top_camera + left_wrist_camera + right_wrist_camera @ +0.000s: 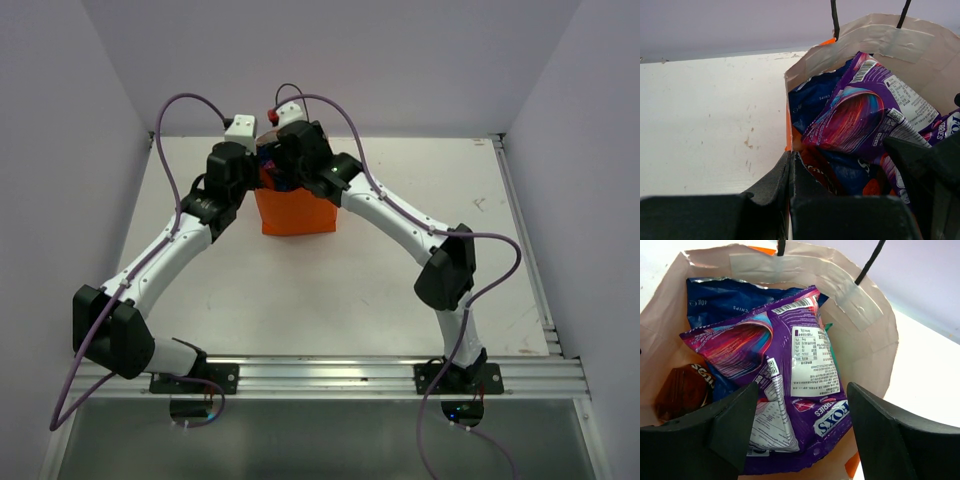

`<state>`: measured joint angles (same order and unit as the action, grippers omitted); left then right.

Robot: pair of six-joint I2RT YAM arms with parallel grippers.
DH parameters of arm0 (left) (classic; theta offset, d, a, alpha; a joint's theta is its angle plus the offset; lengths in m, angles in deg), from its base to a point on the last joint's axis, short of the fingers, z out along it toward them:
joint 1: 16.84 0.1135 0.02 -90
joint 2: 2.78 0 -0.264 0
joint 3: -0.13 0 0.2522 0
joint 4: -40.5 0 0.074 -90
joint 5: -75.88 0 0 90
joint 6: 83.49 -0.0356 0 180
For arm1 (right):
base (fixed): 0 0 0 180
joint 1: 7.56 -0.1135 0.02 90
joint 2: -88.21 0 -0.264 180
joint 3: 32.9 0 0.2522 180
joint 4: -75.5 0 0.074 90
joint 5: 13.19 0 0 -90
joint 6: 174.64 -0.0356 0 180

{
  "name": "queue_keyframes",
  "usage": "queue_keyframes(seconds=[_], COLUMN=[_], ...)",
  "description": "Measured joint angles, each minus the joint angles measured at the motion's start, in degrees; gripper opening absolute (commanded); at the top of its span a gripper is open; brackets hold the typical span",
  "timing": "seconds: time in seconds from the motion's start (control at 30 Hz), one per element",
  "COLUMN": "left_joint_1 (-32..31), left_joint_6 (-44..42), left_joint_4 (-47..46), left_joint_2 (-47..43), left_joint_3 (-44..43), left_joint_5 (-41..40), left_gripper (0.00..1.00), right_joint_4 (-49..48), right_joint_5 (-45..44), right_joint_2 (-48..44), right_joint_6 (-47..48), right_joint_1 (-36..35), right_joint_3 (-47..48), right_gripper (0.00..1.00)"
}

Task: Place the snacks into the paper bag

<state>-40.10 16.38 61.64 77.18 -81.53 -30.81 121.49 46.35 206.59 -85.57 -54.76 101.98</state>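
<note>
Right wrist, purple pack (775, 370) slanted inside paper bag (867, 340)

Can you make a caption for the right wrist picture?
Open right gripper above the purple pack, lying on the dark blue bag inside the paper bag.

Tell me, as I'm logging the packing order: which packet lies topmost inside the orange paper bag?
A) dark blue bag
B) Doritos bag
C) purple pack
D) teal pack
C: in both wrist views the purple pack lies spread over the dark blue bag inside the paper bag, with nothing on top of it.
</note>
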Motion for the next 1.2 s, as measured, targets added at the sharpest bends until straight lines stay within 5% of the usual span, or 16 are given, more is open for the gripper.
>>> queue_keyframes(seconds=[0.53, 0.73, 0.9, 0.97, 1.2], left_joint_1=[0.00, 0.00, 0.00, 0.00, -0.04], left_joint_6=[0.00, 0.00, 0.00, 0.00, 0.81], left_joint_4=[-1.11, -1.92, -2.01, -2.08, -2.47], left_joint_2=[1.03, 1.05, 1.05, 1.05, 0.70], left_joint_3=[0.02, 0.31, 0.31, 0.31, 0.92], left_joint_5=[1.33, 1.38, 1.40, 1.40, 1.55], left_gripper=[0.00, 0.00, 0.00, 0.00, 0.00], right_joint_4=[-5.22, -5.44, -5.07, -5.03, -6.71], right_joint_5=[-6.56, -7.82, -7.56, -7.58, -7.80], right_joint_2=[-5.09, -4.63, -4.44, -4.39, -5.55], right_joint_6=[3.52, 3.34, 2.36, 2.23, 0.63], right_joint_1=[1.25, 2.12, 3.19, 3.63, 3.87], right_joint_3=[-4.13, -6.21, -9.07, -9.99, -12.63], right_gripper=[0.73, 0.49, 0.20, 0.00, 0.00])
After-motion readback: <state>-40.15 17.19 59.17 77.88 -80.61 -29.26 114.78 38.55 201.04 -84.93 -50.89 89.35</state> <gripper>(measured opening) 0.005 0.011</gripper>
